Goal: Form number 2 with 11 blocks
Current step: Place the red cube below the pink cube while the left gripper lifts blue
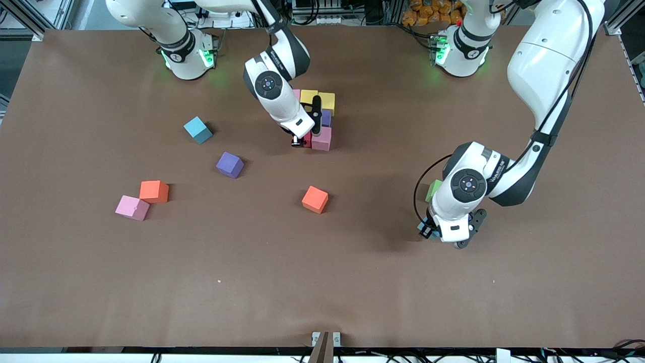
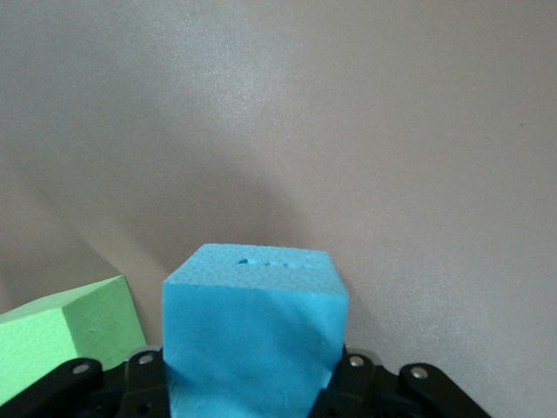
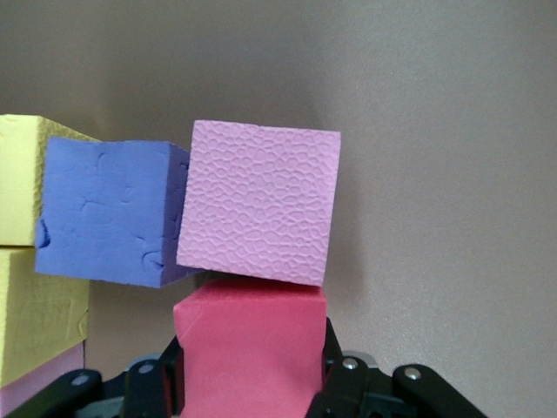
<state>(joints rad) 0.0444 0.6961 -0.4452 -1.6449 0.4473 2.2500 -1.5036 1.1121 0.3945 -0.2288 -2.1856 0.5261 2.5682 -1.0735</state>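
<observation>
My right gripper (image 1: pixel 304 141) is shut on a red block (image 1: pixel 306 140) at the partly built number 2 in the table's middle. There, a pink block (image 1: pixel 321 138) lies beside the red one, with a purple block (image 1: pixel 326 118), two yellow blocks (image 1: pixel 326 101) and a mostly hidden pink block (image 1: pixel 297 94) farther from the camera. In the right wrist view the red block (image 3: pixel 252 348) sits between the fingers (image 3: pixel 344 383), touching the pink block (image 3: pixel 259 205). My left gripper (image 1: pixel 425 231) is shut on a cyan block (image 2: pixel 252 335), low near a green block (image 1: pixel 433 190).
Loose blocks lie toward the right arm's end: a teal one (image 1: pixel 197 129), a purple one (image 1: pixel 230 164), an orange one (image 1: pixel 154 191) touching a pink one (image 1: pixel 132 207). Another orange block (image 1: pixel 315 199) lies nearer the camera than the cluster.
</observation>
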